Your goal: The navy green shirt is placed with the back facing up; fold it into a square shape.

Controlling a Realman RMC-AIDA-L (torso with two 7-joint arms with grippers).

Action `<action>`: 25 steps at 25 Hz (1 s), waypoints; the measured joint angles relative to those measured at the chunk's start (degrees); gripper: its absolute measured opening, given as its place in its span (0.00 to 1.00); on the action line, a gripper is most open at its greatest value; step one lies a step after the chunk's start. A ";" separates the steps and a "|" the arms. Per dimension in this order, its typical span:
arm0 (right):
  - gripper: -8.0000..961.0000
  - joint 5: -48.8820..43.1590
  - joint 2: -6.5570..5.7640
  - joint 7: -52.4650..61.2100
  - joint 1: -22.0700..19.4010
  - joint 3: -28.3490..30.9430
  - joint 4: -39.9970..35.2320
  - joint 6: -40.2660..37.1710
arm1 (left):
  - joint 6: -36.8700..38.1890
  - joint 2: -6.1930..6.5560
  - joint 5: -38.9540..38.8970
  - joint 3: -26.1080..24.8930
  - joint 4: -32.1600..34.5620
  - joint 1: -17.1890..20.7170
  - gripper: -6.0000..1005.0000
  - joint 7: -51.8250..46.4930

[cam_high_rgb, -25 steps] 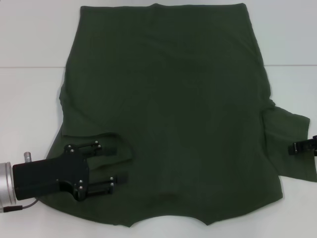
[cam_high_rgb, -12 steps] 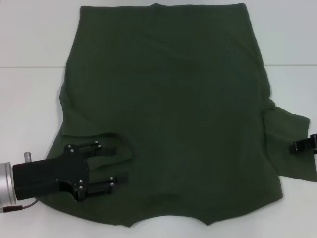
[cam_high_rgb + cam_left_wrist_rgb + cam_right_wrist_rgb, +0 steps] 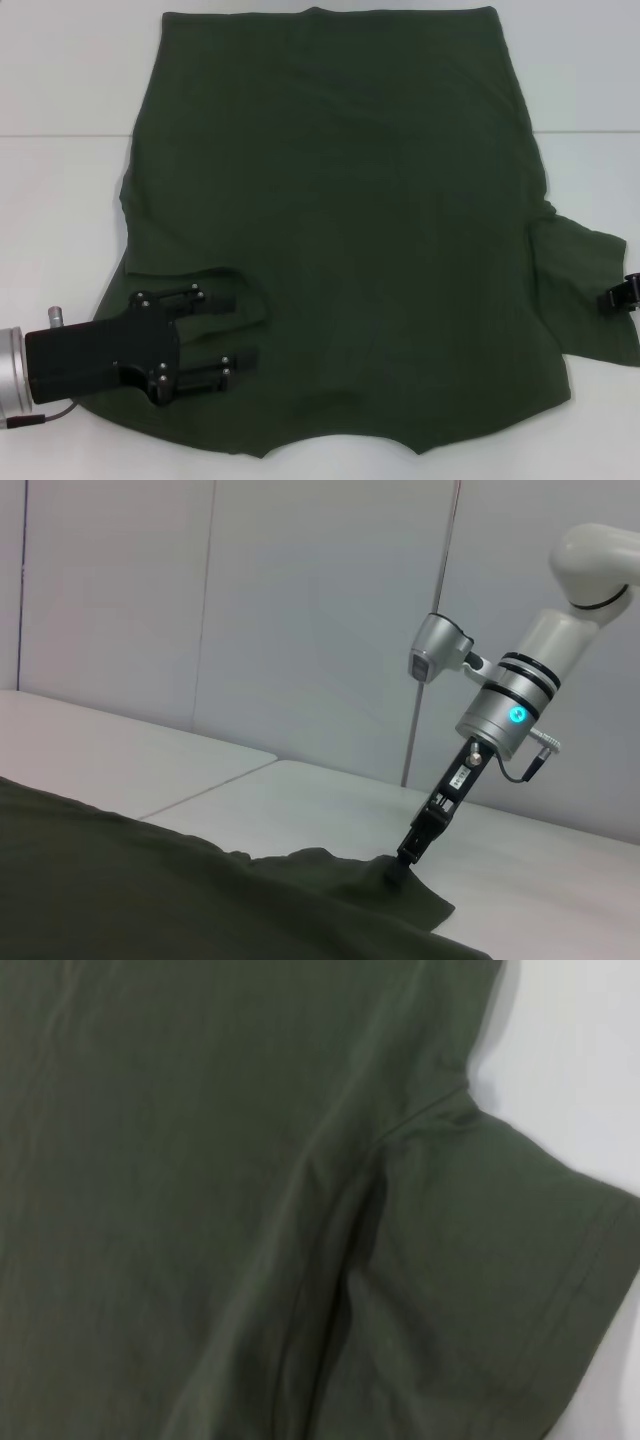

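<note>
The navy green shirt (image 3: 340, 220) lies flat on the white table, plain back up, collar end nearest me. Its left sleeve is folded in over the body. My left gripper (image 3: 243, 330) is open, raised over that folded sleeve at the shirt's near left corner. My right gripper (image 3: 620, 298) is at the outer edge of the right sleeve (image 3: 585, 290), mostly out of the head view. In the left wrist view the right gripper (image 3: 405, 855) points down at the sleeve's edge (image 3: 420, 895). The right wrist view shows the right sleeve (image 3: 500, 1290) and its armpit seam.
The white table (image 3: 60, 220) has a seam line running across it behind the shirt's middle. Bare table lies to the left and right of the shirt. A white wall panel (image 3: 300, 610) stands behind the table.
My right gripper has begun to close at the sleeve's outer edge. The left gripper and the shirt have not visibly moved.
</note>
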 joint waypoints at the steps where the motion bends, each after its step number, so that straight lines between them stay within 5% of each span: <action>1: 0.42 0.00 0.00 0.03 0.00 0.00 0.00 0.00 | 0.01 0.00 0.00 0.00 0.00 0.00 0.72 0.00; 5: 0.15 0.00 -0.08 0.05 0.00 -0.01 0.00 0.00 | 0.07 0.00 0.00 0.00 0.00 0.00 0.72 0.00; 16: 0.03 0.21 -0.74 0.08 -0.61 1.64 -1.04 0.10 | 0.34 0.06 -0.02 0.00 0.28 0.00 0.72 -0.80; 25: 0.05 0.38 -1.62 0.08 -1.27 5.78 -6.57 -1.35 | 0.38 0.16 -0.08 0.00 0.42 -0.08 0.72 -1.65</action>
